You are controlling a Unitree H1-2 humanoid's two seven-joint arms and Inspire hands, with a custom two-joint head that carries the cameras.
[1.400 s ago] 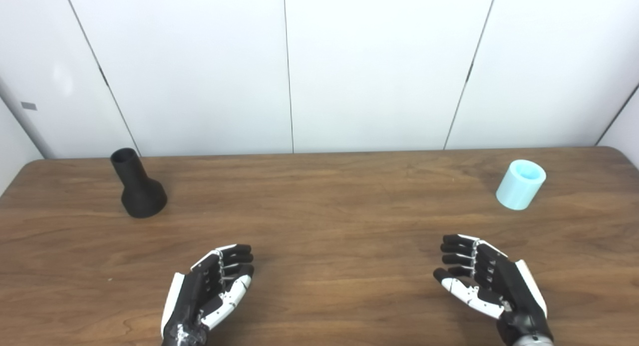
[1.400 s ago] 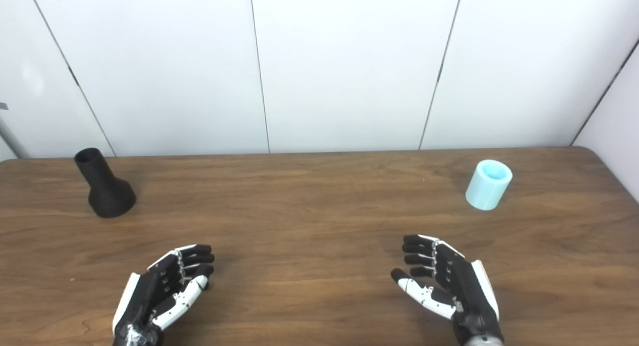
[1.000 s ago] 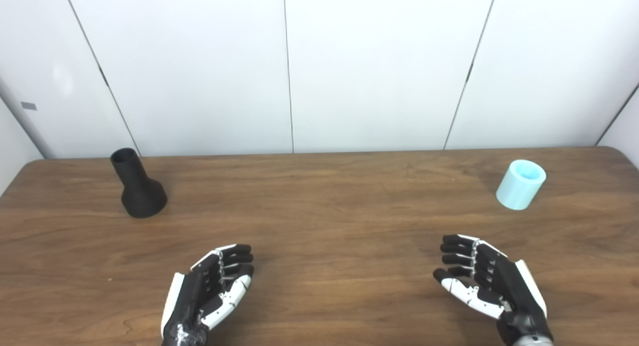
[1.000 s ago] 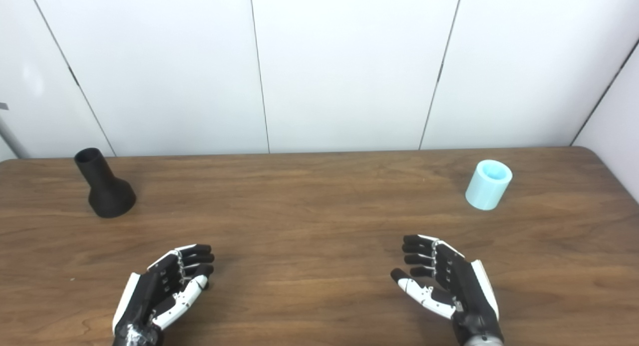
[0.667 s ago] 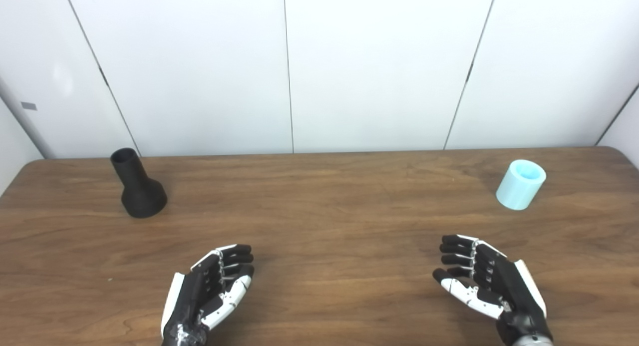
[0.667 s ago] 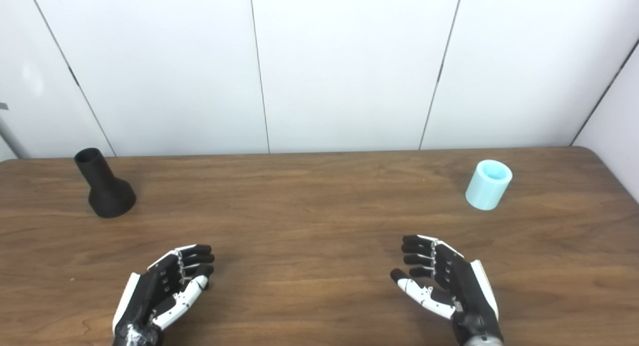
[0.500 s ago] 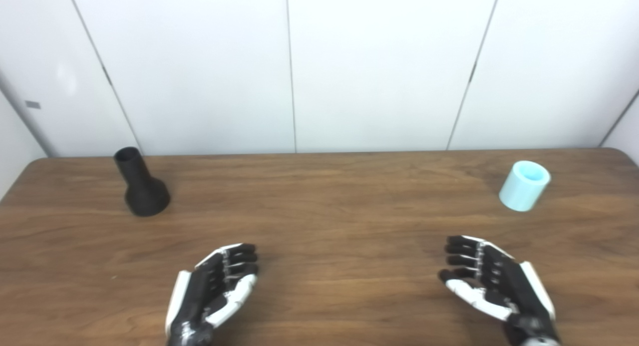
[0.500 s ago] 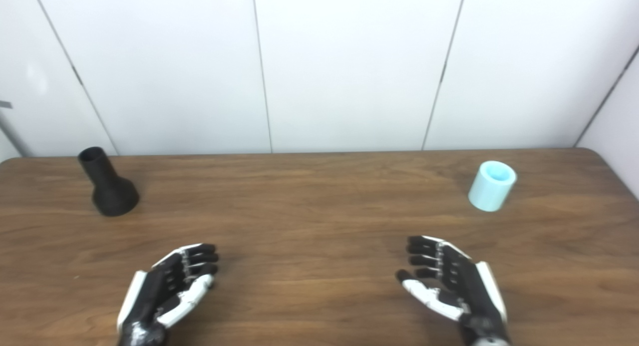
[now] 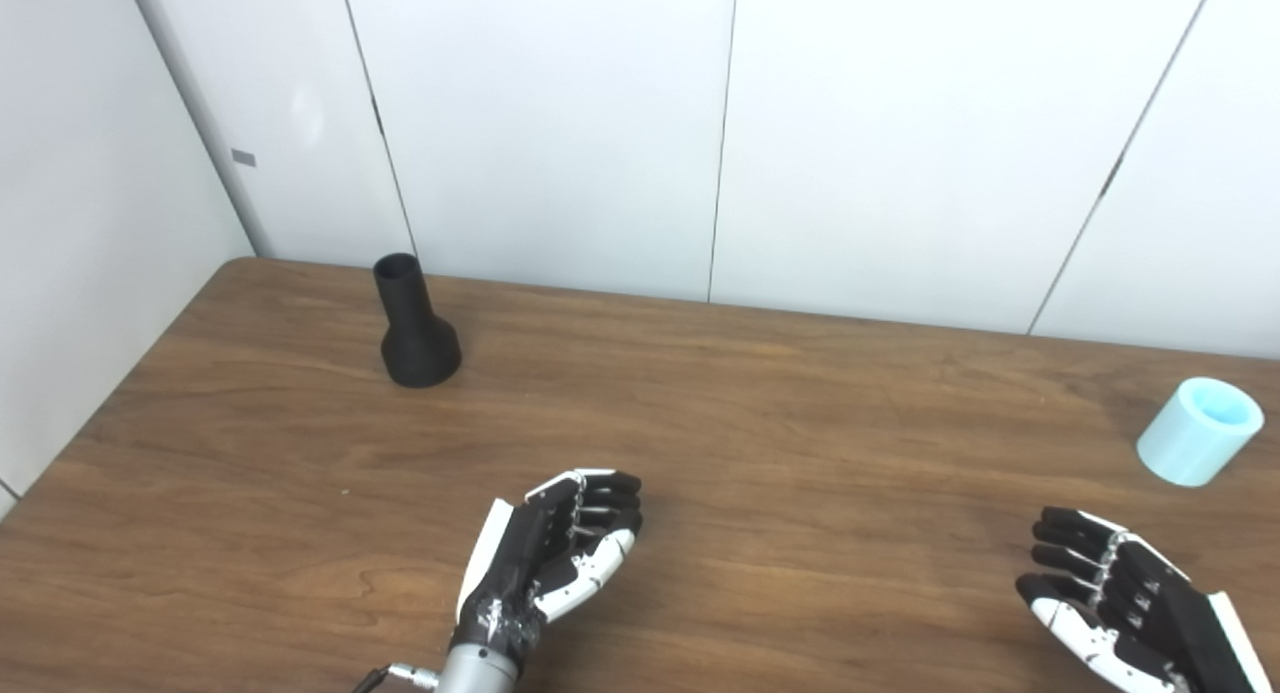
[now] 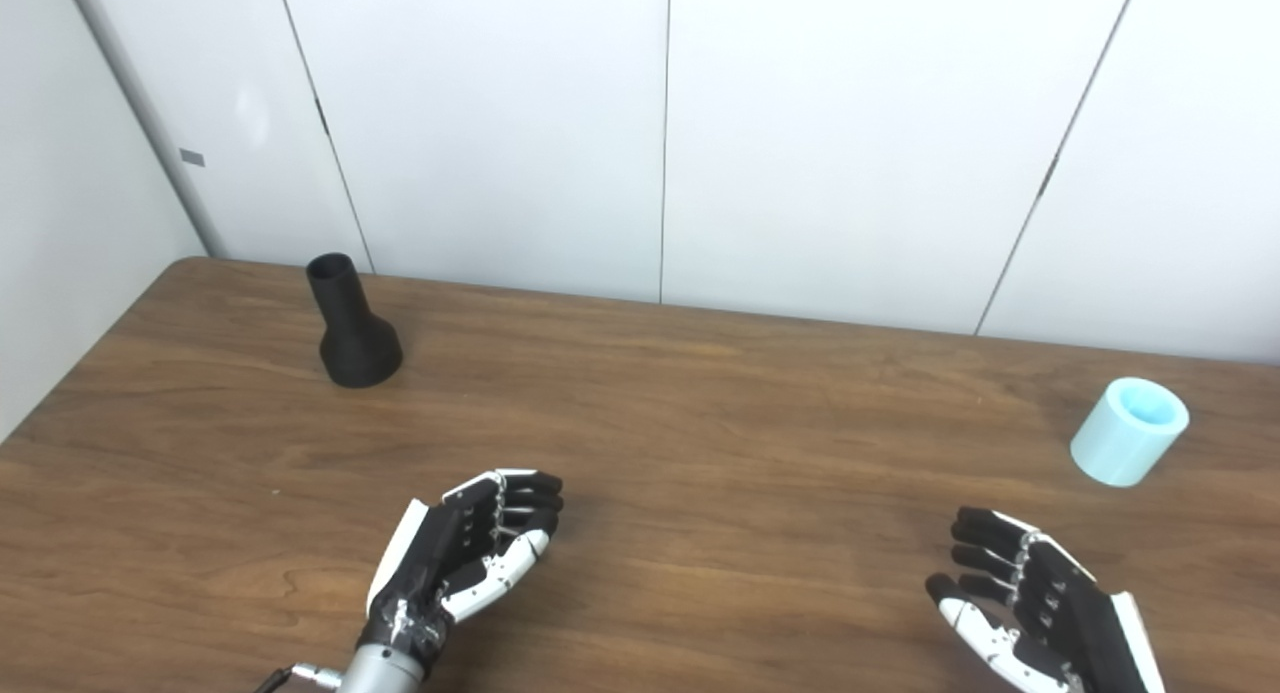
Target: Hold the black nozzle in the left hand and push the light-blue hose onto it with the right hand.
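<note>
Left eye view shows nothing done yet: the nozzle (image 9: 417,326) stands far left on the surface (image 9: 760,413), the hose (image 9: 1198,431) far right, while left hand (image 9: 556,555) and right hand (image 9: 1120,602) wait empty, fingers loosely apart.

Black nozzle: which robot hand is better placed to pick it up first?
Left. The black nozzle stands upright at the table's far left, on the left robot hand's side. The right robot hand, also open, sits at the far right near the light-blue hose.
</note>
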